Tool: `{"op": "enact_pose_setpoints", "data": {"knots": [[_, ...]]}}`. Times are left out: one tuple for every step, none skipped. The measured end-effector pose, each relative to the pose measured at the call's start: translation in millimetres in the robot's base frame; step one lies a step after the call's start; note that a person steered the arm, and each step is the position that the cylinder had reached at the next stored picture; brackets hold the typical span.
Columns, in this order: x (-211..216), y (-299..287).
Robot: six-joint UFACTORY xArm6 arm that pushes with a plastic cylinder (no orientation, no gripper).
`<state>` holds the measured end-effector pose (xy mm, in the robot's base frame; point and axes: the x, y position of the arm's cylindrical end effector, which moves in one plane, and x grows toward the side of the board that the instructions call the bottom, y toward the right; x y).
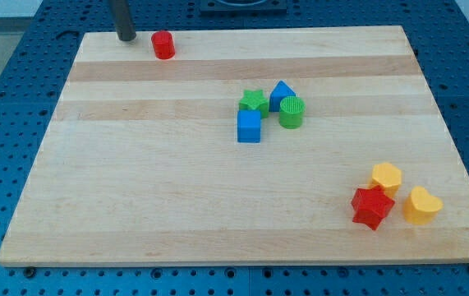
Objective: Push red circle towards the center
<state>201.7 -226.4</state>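
Observation:
The red circle [163,44] is a small red cylinder standing near the view's top left edge of the wooden board [135,205]. My tip [126,38] is at the board's top left, just left of the red circle and a short gap away from it, not touching.
Near the board's middle are a green star [254,102], a blue triangular block [282,95], a green cylinder [291,112] and a blue cube [249,127]. At the bottom right are a yellow hexagon [386,177], a red star [372,206] and a yellow heart [422,205].

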Motion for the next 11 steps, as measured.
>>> {"op": "enact_pose_setpoints", "data": {"knots": [[12.2,-11.9],[27.7,-4.8],[32.9,49.5],[33.4,130.8],[34.3,206.2],[37.9,274.2],[37.8,294.0],[34.1,294.3],[47.4,321.4],[76.8,357.4],[94.3,376.2]]}}
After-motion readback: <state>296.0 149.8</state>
